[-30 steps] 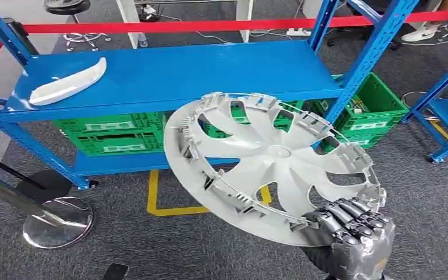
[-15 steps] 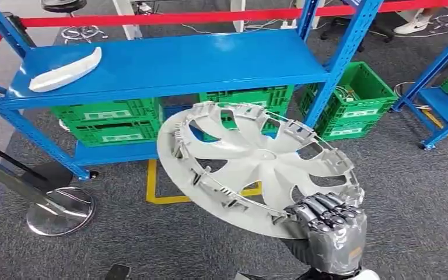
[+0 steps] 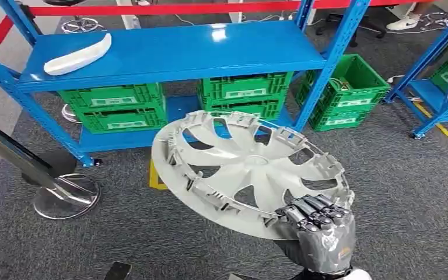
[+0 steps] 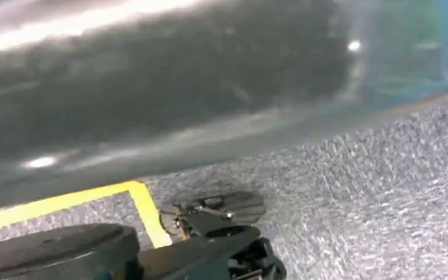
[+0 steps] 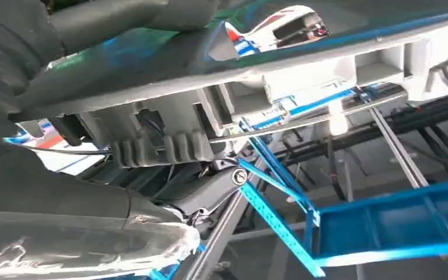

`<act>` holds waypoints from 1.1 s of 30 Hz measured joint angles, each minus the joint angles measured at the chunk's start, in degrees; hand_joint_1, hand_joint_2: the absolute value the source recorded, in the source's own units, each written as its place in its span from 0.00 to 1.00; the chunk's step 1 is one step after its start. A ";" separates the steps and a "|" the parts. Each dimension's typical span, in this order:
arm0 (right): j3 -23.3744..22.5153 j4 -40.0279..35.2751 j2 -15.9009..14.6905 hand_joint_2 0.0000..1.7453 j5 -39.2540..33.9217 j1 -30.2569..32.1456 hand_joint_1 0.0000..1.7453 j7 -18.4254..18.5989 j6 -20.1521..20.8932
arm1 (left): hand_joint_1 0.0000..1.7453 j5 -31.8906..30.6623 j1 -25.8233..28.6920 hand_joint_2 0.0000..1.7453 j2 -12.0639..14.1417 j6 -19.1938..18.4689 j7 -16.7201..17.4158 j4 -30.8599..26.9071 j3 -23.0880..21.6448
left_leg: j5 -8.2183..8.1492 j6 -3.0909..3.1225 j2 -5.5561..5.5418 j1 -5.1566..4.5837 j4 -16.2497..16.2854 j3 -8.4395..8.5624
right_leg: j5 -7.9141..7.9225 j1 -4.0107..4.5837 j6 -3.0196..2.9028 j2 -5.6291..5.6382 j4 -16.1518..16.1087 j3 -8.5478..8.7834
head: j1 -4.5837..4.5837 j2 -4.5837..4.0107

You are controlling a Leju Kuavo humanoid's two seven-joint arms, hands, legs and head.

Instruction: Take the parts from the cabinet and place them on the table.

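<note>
A: Hubcap (image 3: 251,172), silver and spoked, sits in our right hand (image 3: 318,224), fingers curled over its near rim; it hangs tilted above the grey carpet.

B: We see the blue shelving rack (image 3: 175,49) beyond it, a white curved part (image 3: 77,53) on its shelf. Our left hand's state we cannot tell.

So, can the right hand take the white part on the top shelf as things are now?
Probably not. The right hand already grips the rim of the wheel cover, so it is not free. The white part lies at the far left end of the blue shelf, well beyond the hand.
</note>
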 joint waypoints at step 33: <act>0.79 -0.15 -0.48 1.00 0.52 -0.57 1.00 0.35 -0.04 | 0.00 1.01 0.28 0.00 0.61 0.17 0.00 -0.02 0.39 | 1.76 -0.75 0.56 0.38 -1.00 0.52 | 1.62 0.75 -0.97 -0.19 0.88 -2.26 | 0.70 0.00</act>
